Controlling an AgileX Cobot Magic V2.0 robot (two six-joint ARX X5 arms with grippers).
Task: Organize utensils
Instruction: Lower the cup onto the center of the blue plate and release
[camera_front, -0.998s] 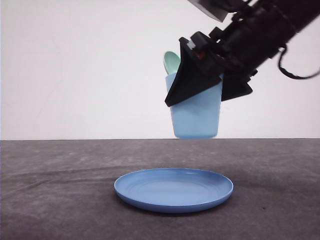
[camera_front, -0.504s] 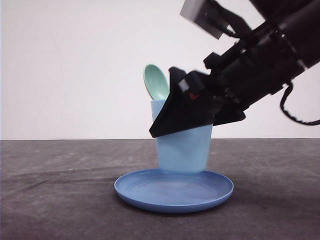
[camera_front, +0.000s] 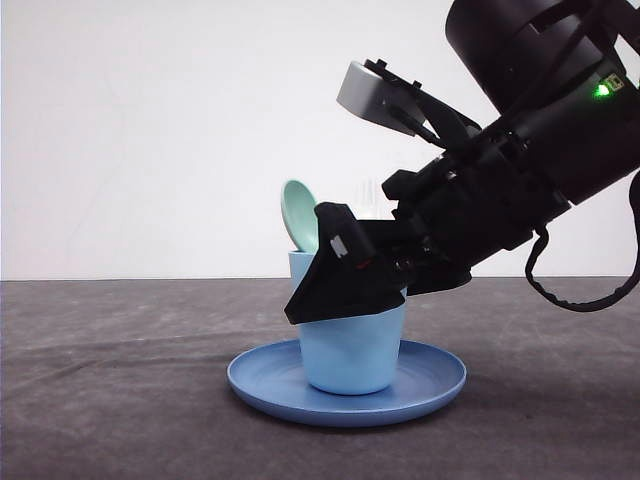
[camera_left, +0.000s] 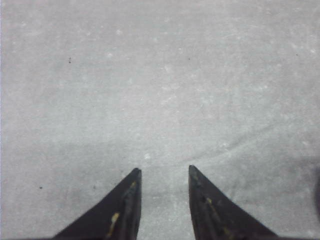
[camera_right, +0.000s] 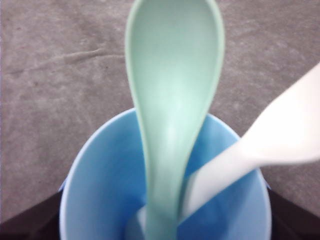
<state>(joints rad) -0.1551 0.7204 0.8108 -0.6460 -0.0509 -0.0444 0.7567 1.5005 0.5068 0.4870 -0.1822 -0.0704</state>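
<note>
two utensils, spoon (camera_right: 172, 100) and fork (camera_right: 260, 145), stand upright between the right hand (camera_front: 345, 285) fingers pinching the cup (camera_front: 352, 350); left hand (camera_left: 162, 200) spread, well apart.

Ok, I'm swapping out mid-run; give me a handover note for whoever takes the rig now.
Right gripper: shut on the light blue cup, which is sitting on the blue plate.
Left gripper: open, over bare table.
Mint-green spoon and white fork stand handle-down in the cup.
Done: utensils in cup, cup on plate.
Left: release the cup and retract the right arm.
</note>
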